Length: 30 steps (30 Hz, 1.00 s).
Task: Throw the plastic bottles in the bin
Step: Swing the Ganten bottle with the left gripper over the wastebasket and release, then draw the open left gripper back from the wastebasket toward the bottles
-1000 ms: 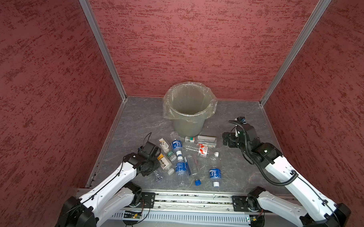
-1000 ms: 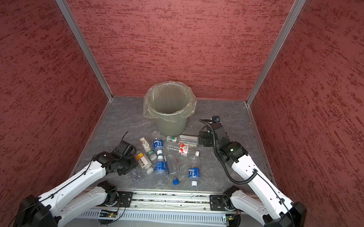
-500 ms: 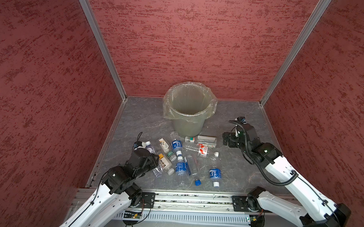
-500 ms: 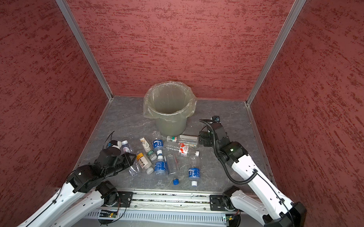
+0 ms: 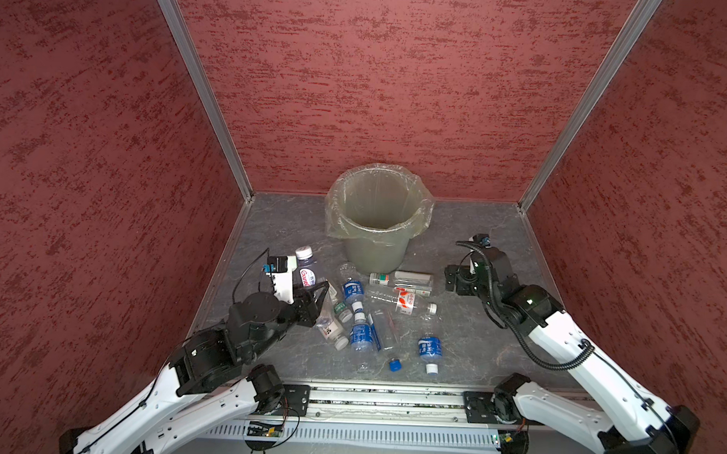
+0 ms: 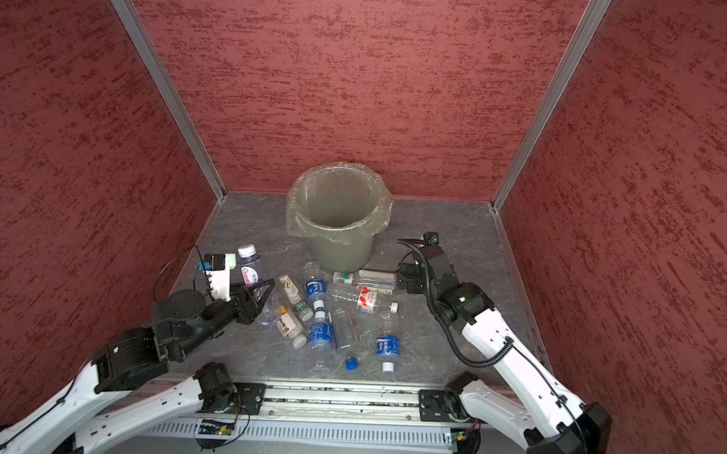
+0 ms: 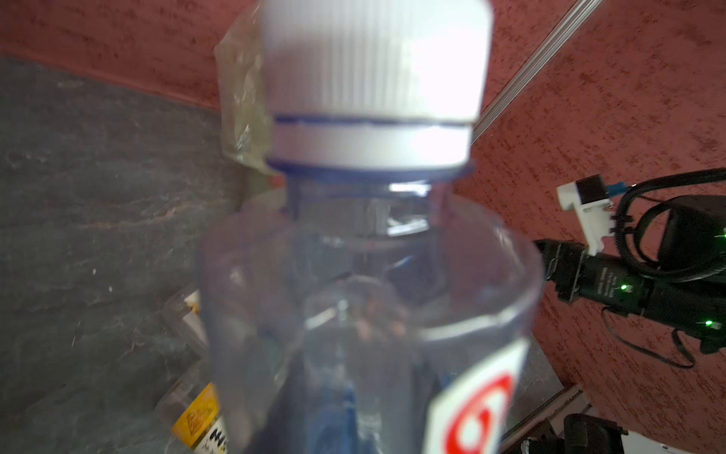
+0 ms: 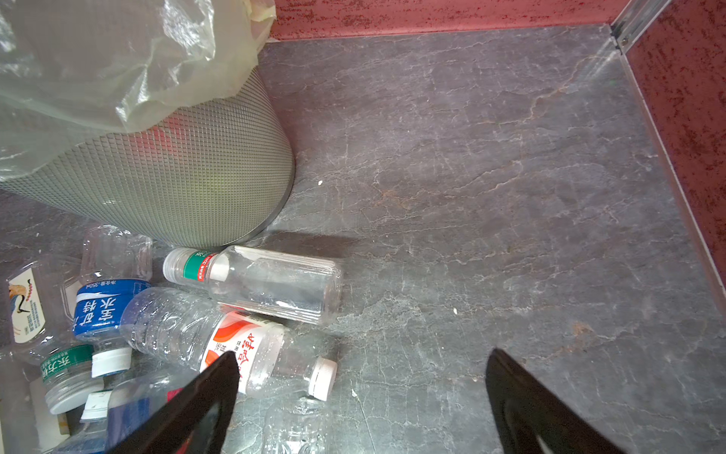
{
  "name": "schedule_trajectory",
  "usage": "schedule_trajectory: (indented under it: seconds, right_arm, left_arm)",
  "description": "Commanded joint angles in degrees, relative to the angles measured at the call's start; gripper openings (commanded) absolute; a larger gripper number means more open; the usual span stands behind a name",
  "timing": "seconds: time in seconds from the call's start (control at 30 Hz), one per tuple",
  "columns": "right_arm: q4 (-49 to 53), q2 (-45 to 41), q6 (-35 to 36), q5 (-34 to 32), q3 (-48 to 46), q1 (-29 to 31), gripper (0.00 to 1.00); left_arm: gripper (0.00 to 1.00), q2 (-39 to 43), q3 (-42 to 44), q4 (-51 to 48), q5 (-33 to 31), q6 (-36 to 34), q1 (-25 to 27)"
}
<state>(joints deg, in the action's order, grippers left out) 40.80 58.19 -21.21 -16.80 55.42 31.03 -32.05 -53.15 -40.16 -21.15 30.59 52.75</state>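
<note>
left gripper [image 5: 312, 288] was clenched on a clear plastic bottle with a white ribbed cap and a red-and-white label [image 5: 306, 271]. it gripped the bottle low on the body, with the cap end pointing away from the wrist. in the left wrist view this held bottle [image 7: 369, 275] filled most of the frame and was blurred. in both top views it sat at the left edge of the pile, short of the round grey-green plastic bin [image 5: 373, 253]. the bin stood upright near the back wall, with a clear crinkled bag folded over its rim.

right gripper [image 8: 363, 355] was released, its black fingers [image 8: 204, 397] spread wide with nothing between them. it hung low over the grey stone-patterned floor [image 8: 510, 157], just right of the pile. nearest to it lay a square clear bottle with a green neck band [image 8: 275, 283], on its side, just beside the foot of the bin. against that lay a clear ribbed bottle with a red-and-white label [image 8: 235, 346], also on its side.

the other plastic bottles lay on the floor between the arms, in front of the bin:
- a blue-labelled bottle [image 5: 353, 290]
- a second blue-labelled bottle [image 5: 362, 336]
- a third blue-labelled bottle [image 5: 430, 347]
- a yellow-labelled bottle [image 6: 287, 323]

a clear bottle with a blue cap [image 5: 395, 364] lay near the front rail. red textured walls [image 5: 358, 90] enclosed the cell on three sides.
</note>
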Motion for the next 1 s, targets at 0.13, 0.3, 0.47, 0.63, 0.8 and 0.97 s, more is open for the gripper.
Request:
schedule_trajectory:
  seconds: [0.13, 0.3, 0.47, 0.63, 0.8, 0.97]
  right_arm:
    - [1.48, 0.02, -1.01, -0.52, 0.85, -0.54, 0.98]
    - [1.83, -0.77, -1.00, -0.17, 0.93, -0.53, 0.98]
    - [2.57, -2.76, -1.55, 0.02, 0.35, -0.53, 0.99]
    - [2.80, -4.78, -1.98, 0.14, -0.39, -0.57, 0.98]
    - [2.22, -5.57, -1.93, 0.88, -0.72, -0.66, 0.98]
    - [1.75, -3.96, -1.82, 1.88, -0.31, -0.63, 0.98]
  left_arm:
    - [0.36, -21.26, -21.88, 13.24, 4.81, -16.75, -3.56]
    - [0.52, -41.29, -40.31, 16.27, 22.96, -14.00, -18.67]
    - [1.00, -61.04, -60.34, 10.77, 32.62, -12.00, -27.05]
    - [0.99, -64.01, -62.08, 7.98, 31.50, -12.37, -29.20]
    - [1.00, -54.93, -53.10, 13.07, 30.34, -12.38, -29.16]
    - [1.00, -47.95, -46.53, 13.01, 29.59, -12.28, -28.49]
